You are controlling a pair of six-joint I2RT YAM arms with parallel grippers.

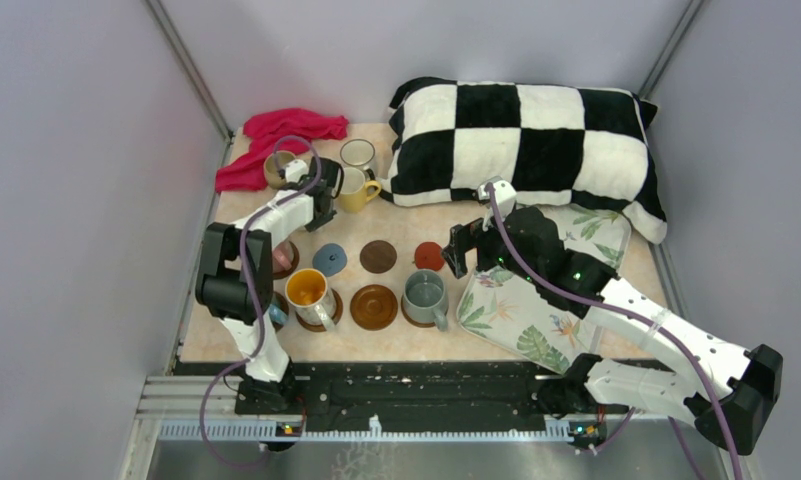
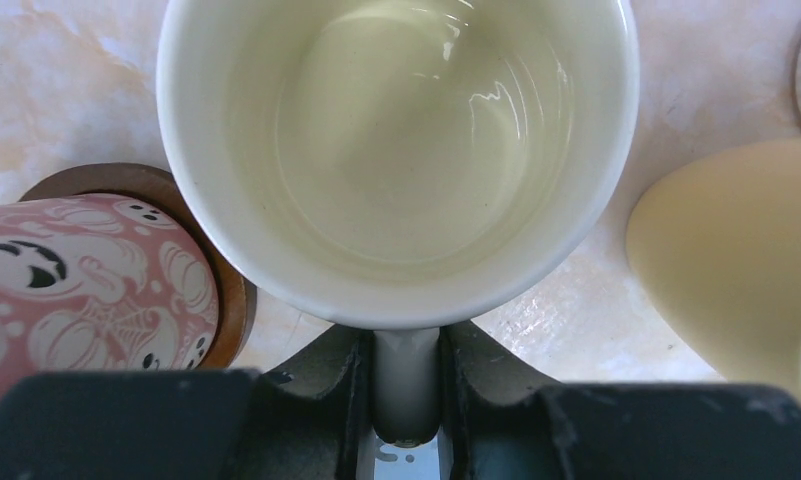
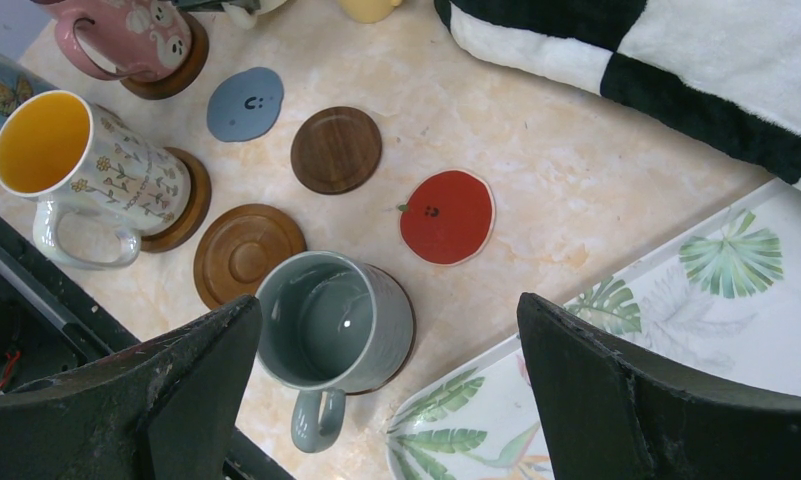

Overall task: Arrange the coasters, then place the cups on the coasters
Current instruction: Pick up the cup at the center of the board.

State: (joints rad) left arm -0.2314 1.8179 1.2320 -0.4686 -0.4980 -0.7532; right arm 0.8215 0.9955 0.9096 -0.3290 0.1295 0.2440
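My left gripper is shut on the handle of a white cup standing on the table at the back left, between a pink ghost-print cup on a brown coaster and a yellow cup. My right gripper hangs open over a grey cup on its coaster. A red coaster, a dark brown coaster, a blue-grey coaster and an amber coaster lie bare. A floral cup stands on a coaster.
A checkered pillow fills the back right. A leaf-print tray lies under the right arm. A red cloth sits in the back left corner, with a tan cup and a pale mug nearby.
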